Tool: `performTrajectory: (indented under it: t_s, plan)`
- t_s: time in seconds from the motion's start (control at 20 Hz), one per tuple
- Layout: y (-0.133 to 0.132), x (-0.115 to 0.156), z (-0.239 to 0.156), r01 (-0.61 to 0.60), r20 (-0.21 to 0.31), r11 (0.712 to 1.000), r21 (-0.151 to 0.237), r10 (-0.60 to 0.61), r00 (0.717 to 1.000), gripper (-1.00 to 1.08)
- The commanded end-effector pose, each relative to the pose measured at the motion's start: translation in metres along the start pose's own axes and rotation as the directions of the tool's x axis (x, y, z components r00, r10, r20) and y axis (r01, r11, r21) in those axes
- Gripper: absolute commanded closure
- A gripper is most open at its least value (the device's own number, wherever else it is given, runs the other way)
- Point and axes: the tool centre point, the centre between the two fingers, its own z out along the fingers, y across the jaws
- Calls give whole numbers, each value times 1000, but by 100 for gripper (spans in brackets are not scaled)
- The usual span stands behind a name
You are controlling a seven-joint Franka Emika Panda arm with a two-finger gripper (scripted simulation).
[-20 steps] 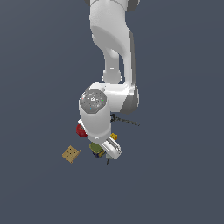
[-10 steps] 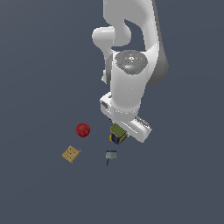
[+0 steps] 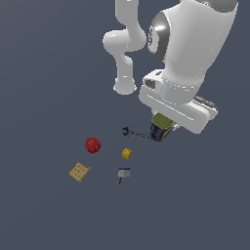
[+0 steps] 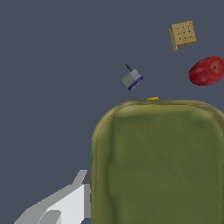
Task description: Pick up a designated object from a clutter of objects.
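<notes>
Now jaws (image 3: pixel 163 128) clamped on olive-green can (image 3: pixel 161 126), above dark wrench (image 3: pixel 135 133).

I see flat, even, soft simulator light on both feeds with no cast shadows or glare, coarse jagged edges, and the olive can (image 4: pixel 159 164) blurry and smeared close to the wrist lens.
</notes>
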Motion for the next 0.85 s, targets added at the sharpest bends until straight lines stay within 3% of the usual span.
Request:
performTrajectory:
  t_s: [0.0,0.4,0.8]
  plan:
    - [-11,-20,-24,-1,-3,1000,3,1,1000,108]
    - [-37,-63,-73,-1,-1,1000,4,1,1000,108]
    - [-46,-74,-86,-1,0,1000,4,1,1000,108]
